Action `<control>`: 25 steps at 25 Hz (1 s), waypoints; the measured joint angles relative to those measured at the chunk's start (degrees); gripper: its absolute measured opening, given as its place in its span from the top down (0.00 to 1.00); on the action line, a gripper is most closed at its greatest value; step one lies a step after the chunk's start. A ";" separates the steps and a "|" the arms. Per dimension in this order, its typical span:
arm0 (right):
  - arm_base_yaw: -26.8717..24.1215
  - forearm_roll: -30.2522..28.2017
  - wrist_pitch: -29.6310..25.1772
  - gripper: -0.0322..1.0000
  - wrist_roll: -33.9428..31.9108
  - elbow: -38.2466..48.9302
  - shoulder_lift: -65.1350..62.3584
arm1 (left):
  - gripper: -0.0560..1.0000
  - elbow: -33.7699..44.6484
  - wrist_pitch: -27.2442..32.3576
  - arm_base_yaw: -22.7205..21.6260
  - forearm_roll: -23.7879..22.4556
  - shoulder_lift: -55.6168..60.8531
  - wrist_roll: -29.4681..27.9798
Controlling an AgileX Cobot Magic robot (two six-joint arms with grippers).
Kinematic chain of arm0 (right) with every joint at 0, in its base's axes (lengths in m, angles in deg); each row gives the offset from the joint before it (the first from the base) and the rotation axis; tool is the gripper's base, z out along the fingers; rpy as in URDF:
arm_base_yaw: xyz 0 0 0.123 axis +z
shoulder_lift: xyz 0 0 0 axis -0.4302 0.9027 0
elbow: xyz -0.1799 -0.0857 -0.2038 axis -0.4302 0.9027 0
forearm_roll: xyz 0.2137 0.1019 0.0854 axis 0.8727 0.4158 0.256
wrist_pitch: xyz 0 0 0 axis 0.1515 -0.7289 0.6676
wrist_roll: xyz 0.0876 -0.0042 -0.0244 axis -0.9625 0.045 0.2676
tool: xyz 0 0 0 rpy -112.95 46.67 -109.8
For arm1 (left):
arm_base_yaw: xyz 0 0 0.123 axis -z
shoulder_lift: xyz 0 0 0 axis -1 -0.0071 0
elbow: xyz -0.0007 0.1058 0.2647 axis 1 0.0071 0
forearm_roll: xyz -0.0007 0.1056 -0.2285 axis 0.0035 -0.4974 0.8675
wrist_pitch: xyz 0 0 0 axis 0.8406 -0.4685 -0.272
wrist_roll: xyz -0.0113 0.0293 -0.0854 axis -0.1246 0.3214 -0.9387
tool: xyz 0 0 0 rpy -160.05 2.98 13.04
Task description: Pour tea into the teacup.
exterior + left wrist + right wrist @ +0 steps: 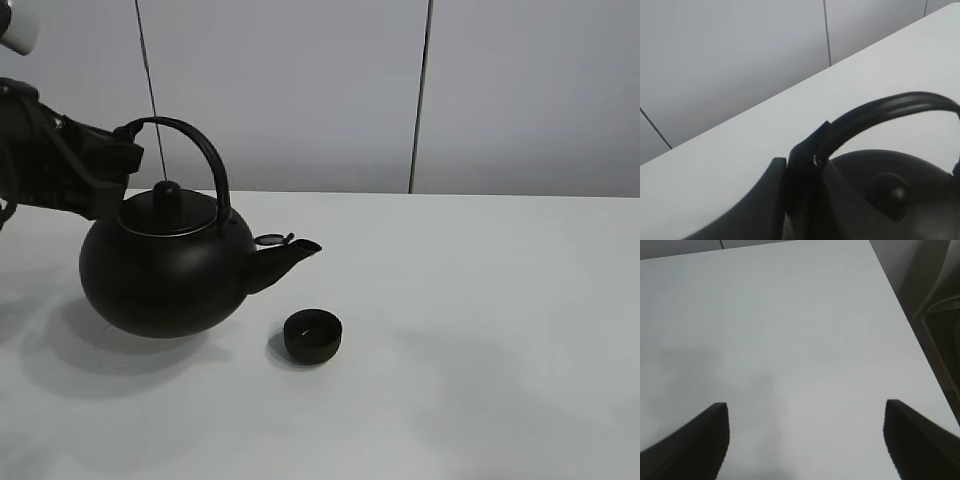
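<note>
A big round black kettle (165, 275) with an arched handle (200, 140) is held a little above the left of the white table, its spout (295, 252) pointing right. My left gripper (128, 135) is shut on the handle's left end; in the left wrist view the left gripper (807, 165) clamps the handle (890, 107) above the lid knob (888, 187). The small matte-black teacup (313, 335) sits on the table just below and in front of the spout tip, apart from the kettle. My right gripper (806, 405) hangs open over bare table, holding nothing.
The white table (480, 300) runs wide to the right of the teacup. A grey panelled wall (300, 90) stands behind it. In the right wrist view the table's edge (910, 325) shows, with a chair frame (942, 315) beyond it.
</note>
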 joint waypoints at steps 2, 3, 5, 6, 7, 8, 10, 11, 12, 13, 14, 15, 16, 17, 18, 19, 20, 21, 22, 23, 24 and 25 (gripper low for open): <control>0.00 0.00 0.00 0.41 0.00 0.00 0.00 | 0.82 0.00 0.32 0.75 -0.05 0.00 0.00; 0.00 0.00 0.00 0.41 0.00 0.00 0.00 | 0.82 0.00 0.44 0.99 -0.05 -0.11 0.00; 0.00 0.00 0.10 0.41 0.00 0.00 0.00 | 0.82 -0.06 0.44 1.37 -0.05 -0.54 0.00; 0.00 0.00 0.10 0.41 0.00 0.00 0.00 | 0.82 -0.11 0.44 1.48 -0.05 -0.90 0.00; 0.00 0.00 0.10 0.41 0.00 0.00 0.00 | 0.82 -0.18 0.51 1.55 -0.11 -1.40 0.00; 0.00 0.00 0.10 0.41 0.00 0.00 0.00 | 0.82 -0.24 0.57 1.62 -0.11 -1.96 0.00; 0.00 0.00 0.10 0.41 0.00 0.00 0.00 | 0.82 -0.24 1.00 1.62 -0.11 -2.87 0.00; 0.00 0.00 0.10 0.41 0.00 0.00 0.00 | 0.82 -0.29 1.14 1.62 -0.11 -3.35 0.00; 0.00 0.00 0.10 0.41 0.00 0.00 0.00 | 0.82 -0.29 1.27 1.62 -0.11 -3.81 0.00; 0.00 0.00 0.10 0.41 0.00 0.00 0.00 | 0.82 -0.47 1.27 1.62 -0.11 -4.20 0.00; 0.00 0.00 0.10 0.41 0.00 0.00 0.00 | 0.82 -0.68 1.34 1.62 -0.11 -4.64 0.00; 0.00 0.00 0.10 0.41 0.00 0.00 0.00 | 0.82 -1.06 1.50 1.62 -0.11 -4.93 0.00; 0.00 0.00 0.10 0.41 0.00 0.00 0.00 | 0.82 -1.35 1.66 1.62 -0.11 -5.13 0.00; 0.00 0.00 0.10 0.41 0.00 0.00 0.00 | 0.82 -1.71 1.71 1.62 -0.11 -5.26 0.00; 0.00 0.00 0.10 0.41 0.00 0.00 0.00 | 0.82 -2.15 1.93 1.62 -0.11 -5.26 0.00; 0.00 0.00 0.10 0.41 0.00 0.00 0.00 | 0.82 -2.53 2.16 1.62 -0.11 -5.26 0.00; 0.00 0.00 0.10 0.41 0.00 0.00 0.00 | 0.82 -2.99 2.16 1.62 -0.11 -5.26 0.00; 0.00 0.00 0.10 0.41 0.00 0.00 0.00 | 0.82 -3.38 2.16 1.62 -0.11 -5.26 0.00; 0.00 0.00 0.10 0.41 0.00 0.00 0.00 | 0.82 -3.63 2.16 1.62 -0.11 -5.26 0.00; 0.00 0.00 0.10 0.41 0.00 0.00 0.00 | 0.82 -3.73 2.09 1.62 -0.05 -5.26 0.36; 0.00 0.00 0.10 0.41 0.00 0.00 0.00 | 0.82 -3.81 2.09 1.62 0.00 -5.26 0.62; 0.00 0.00 0.10 0.41 0.00 0.00 0.00 | 0.82 -3.88 2.17 1.62 0.00 -5.26 1.08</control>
